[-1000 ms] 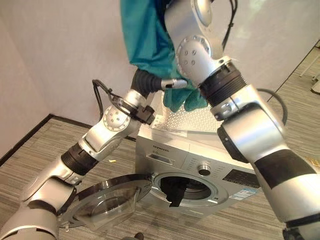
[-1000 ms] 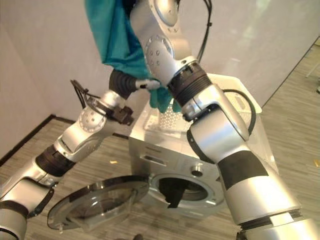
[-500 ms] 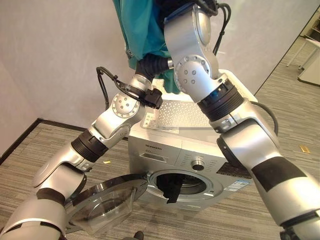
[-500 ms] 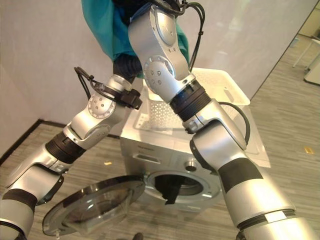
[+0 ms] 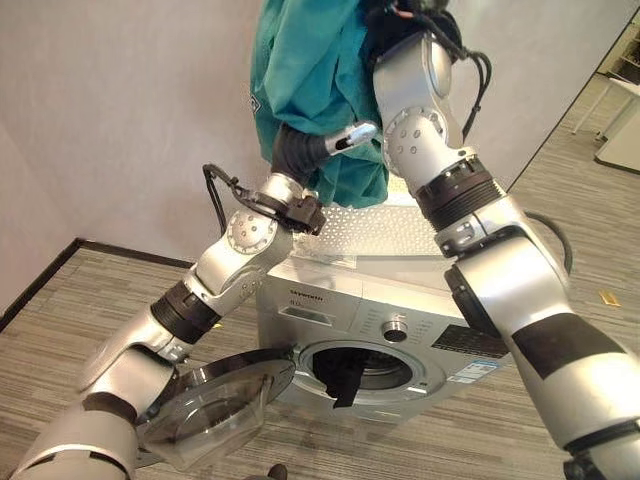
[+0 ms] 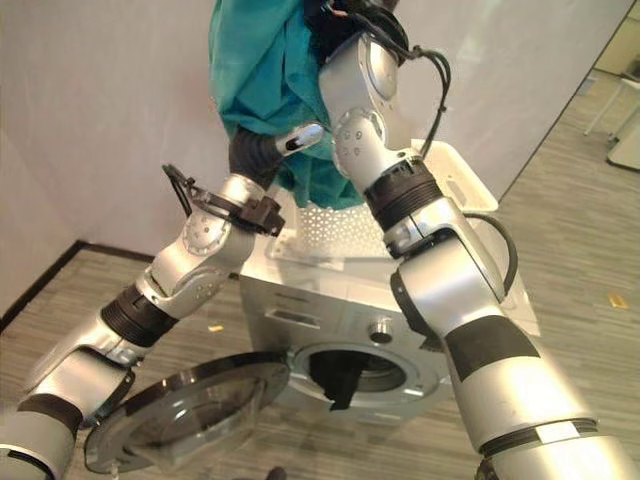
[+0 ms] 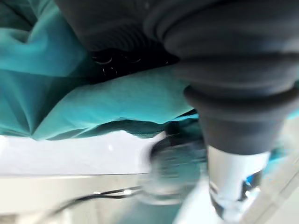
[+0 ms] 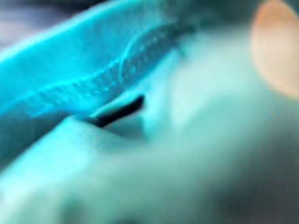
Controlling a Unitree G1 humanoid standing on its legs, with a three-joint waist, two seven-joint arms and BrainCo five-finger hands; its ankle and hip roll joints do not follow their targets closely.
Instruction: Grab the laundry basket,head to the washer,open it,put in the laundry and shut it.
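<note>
While the washer [image 5: 370,330] stands with its round door [image 5: 205,405] swung open | white laundry basket [image 5: 380,232] sits on top | teal garment [image 5: 315,90] hangs high above it | left hand [image 5: 310,150] presses into the cloth, right hand [image 5: 400,25] buried in it, grip on either unclear | lower it to the drum, clear of the dark item [image 5: 345,378] at the rim.

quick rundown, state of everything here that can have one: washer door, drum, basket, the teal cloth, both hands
washer door: swung fully open, hanging low to the washer's left
washer drum: dark garment inside, part draped over the rim
laundry basket: white, sitting on top of the washer
teal garment: lifted high above the basket, hanging down
left hand: raised against the teal garment, fingers spread wide
right hand: raised at the top of the garment, fingers hidden
</note>
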